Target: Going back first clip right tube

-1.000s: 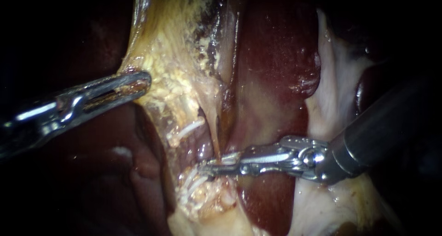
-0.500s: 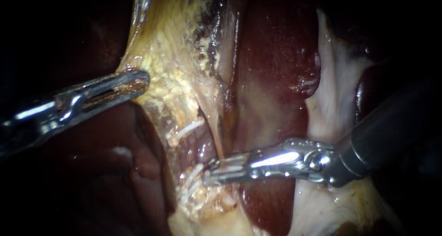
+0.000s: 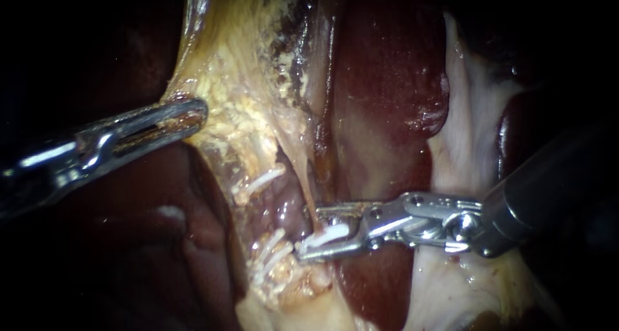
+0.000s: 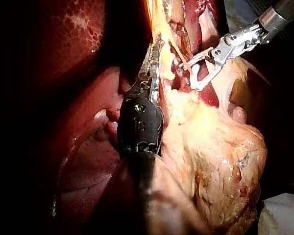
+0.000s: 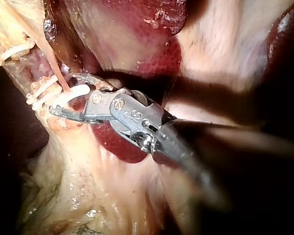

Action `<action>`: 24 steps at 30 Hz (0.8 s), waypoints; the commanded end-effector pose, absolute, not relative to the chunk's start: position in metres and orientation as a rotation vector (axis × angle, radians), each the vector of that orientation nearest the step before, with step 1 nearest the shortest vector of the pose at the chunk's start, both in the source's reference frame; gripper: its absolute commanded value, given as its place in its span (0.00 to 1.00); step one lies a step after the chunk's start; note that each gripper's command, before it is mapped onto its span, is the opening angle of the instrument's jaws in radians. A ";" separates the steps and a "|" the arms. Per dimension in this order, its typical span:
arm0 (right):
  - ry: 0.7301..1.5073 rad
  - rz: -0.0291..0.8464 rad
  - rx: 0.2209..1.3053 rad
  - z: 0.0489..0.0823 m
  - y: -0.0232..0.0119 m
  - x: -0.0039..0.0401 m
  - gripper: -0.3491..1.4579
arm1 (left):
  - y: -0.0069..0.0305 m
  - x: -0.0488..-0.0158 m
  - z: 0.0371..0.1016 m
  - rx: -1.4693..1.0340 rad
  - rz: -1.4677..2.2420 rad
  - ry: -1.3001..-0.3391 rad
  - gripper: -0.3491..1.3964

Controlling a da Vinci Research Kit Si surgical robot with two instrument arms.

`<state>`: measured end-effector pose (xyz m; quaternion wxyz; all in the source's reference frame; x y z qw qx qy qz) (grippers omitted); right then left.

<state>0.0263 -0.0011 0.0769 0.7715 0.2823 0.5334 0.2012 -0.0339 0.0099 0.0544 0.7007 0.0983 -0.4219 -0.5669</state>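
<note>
In the endoscope view my right instrument comes in from the right with its jaws open around a thin tan tube. A white clip lies between the jaws where the tube passes. The right wrist view shows the same jaws parted, with the white clip curved between them. My left instrument is shut on the yellowish edge of the gallbladder, holding it out to the left. In the left wrist view its jaws grip that tissue, and my right instrument stands beyond them.
Other white clips sit on the fatty strand to the left of the thin tube. Dark red liver lies behind and to the right, with pale tissue further right above the right shaft.
My right instrument's jaws have opened and drawn slightly to the right, baring the white clip between them. The left instrument has held still.
</note>
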 end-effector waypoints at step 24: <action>1.267 0.295 0.477 0.0710 0.0032 0.0215 0.52 | 0.0100 -0.0338 0.0545 0.219 -1.262 -0.940 0.00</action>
